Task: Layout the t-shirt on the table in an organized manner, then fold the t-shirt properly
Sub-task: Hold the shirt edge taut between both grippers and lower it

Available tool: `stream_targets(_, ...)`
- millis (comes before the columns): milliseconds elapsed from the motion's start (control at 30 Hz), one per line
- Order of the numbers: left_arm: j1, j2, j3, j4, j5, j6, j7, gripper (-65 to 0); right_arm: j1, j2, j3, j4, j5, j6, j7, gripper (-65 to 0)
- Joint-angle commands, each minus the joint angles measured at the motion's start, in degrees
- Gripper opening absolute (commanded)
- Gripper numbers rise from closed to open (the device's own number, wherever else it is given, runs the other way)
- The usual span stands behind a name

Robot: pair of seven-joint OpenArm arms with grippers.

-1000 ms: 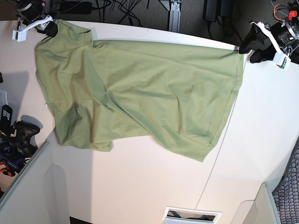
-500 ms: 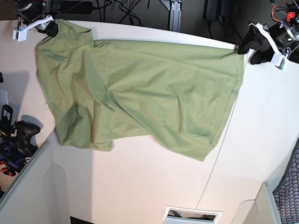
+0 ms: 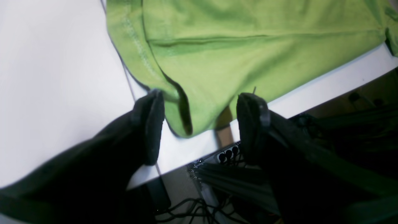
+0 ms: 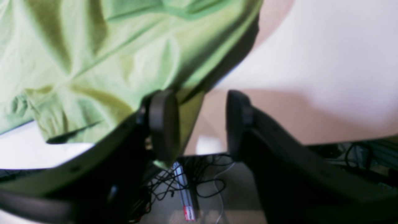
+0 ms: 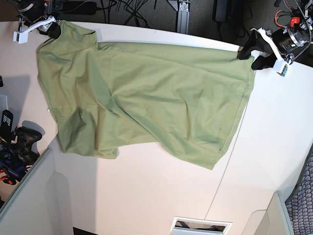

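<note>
Left gripper (image 3: 199,124): fingers (image 3: 149,124) spread wide, straddling the hem corner of the t-shirt (image 3: 248,46) without pinching it; the cloth corner lies slack between them on the worktop (image 3: 46,77) edge, so this corner is released. A second ago this gripper sat just off the shirt's corner beside the far edge; it has since swung inward and turned, and in the base view the left gripper (image 5: 259,53) now overlaps the tip of the hem. Right gripper (image 4: 199,124): fingers (image 4: 163,124) stand apart, one pad lying against the fabric near the shoulder, the other clear over bare worktop; nothing is clamped, though whether the near pad presses the cloth cannot be told. In the base view the right gripper (image 5: 49,27) has not shifted over the last second. The t-shirt (image 5: 146,103) lies spread across the far part of the worktop (image 5: 146,196), collar end to the right arm's side, hem to the left arm's; the near hem corner trails diagonally and the near sleeve area is bunched and creased. Judgement: the layout step is unfinished. The left arm's repositioning suggests a fresh grasp of the hem corner is being lined up, probably to pull the body square before any fold is attempted.
</note>
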Motion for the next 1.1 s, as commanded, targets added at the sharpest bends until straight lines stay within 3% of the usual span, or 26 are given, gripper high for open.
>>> stream_targets(0, 0.22, -0.61, 0.33, 0.44, 0.44, 0.22, 0.04, -24.5, -0.17, 0.94, 0.48, 0.72, 0.63, 0.24, -0.22, -38.4)
stream_targets(67, 0.22, -0.61, 1.16, 0.44, 0.94, 0.22, -0.17, -25.8, -0.2, 0.92, 0.48, 0.72, 1.16, 0.24, -0.24, -41.9)
stream_targets(267, 0.2, -0.61, 2.27, 0.44, 3.28, 0.2, -3.67, -57.3, -0.17, 0.92, 0.48, 0.72, 2.82, 0.26, -0.22, -58.2)
stream_targets(333, 0.2, -0.63, 2.23, 0.44, 4.17, 0.2, -5.09, -64.1, -0.15, 0.92, 0.48, 0.72, 2.82, 0.26, -0.17, -62.5)
stream_targets(367, 0.17, -0.63, 2.23, 0.44, 4.42, 0.17, -5.35, -65.0, -0.15, 0.92, 0.48, 0.72, 2.82, 0.26, -0.17, -65.0)
stream_targets(667, 0.15, -0.68, 2.14, 0.48, 6.84, -1.46, -6.23, -65.0, -0.17, 0.96, 0.48, 1.49, 2.82, 0.26, 0.02, -65.0)
stream_targets(1067, 0.37, -2.67, -1.25, 5.22, 6.38, -1.46, -5.99, -65.0, -0.15, 1.25, 1.14, 11.74, 2.8, 0.24, -0.17, -65.0)
